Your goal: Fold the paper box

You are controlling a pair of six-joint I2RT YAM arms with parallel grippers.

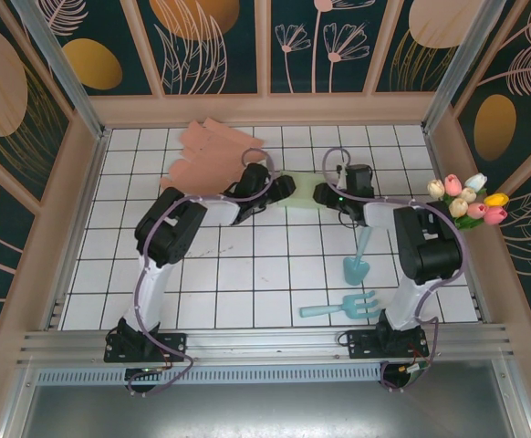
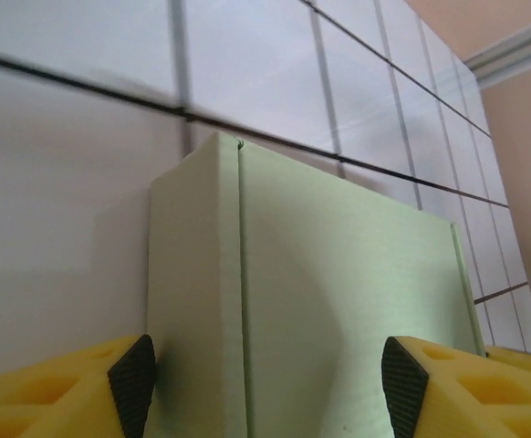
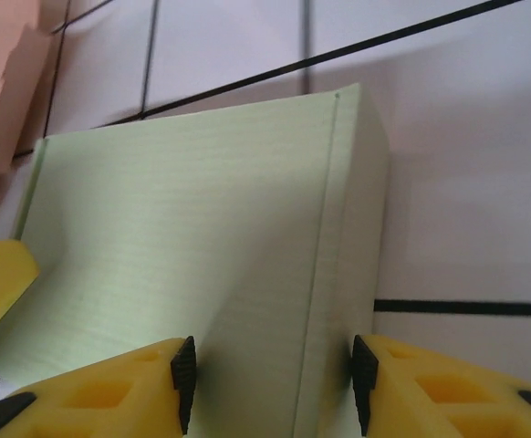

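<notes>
The paper box (image 1: 302, 194) is pale green and lies flat-topped on the white tiled table, at the back middle, between my two grippers. My left gripper (image 1: 279, 189) reaches it from the left and is open (image 2: 267, 388). One pad (image 2: 133, 383) sits against the box's (image 2: 338, 274) left side wall, the other over its top face. My right gripper (image 1: 323, 195) comes from the right and is also open (image 3: 275, 383). Its right pad (image 3: 364, 383) is at the side wall of the box (image 3: 183, 228); its left pad is over the top.
Pink paper sheets (image 1: 218, 151) lie behind the left gripper, and their edge (image 3: 5, 82) shows in the right wrist view. A teal trowel (image 1: 357, 260) and a teal hand rake (image 1: 343, 307) lie front right. A tulip bunch (image 1: 469, 201) rests by the right wall.
</notes>
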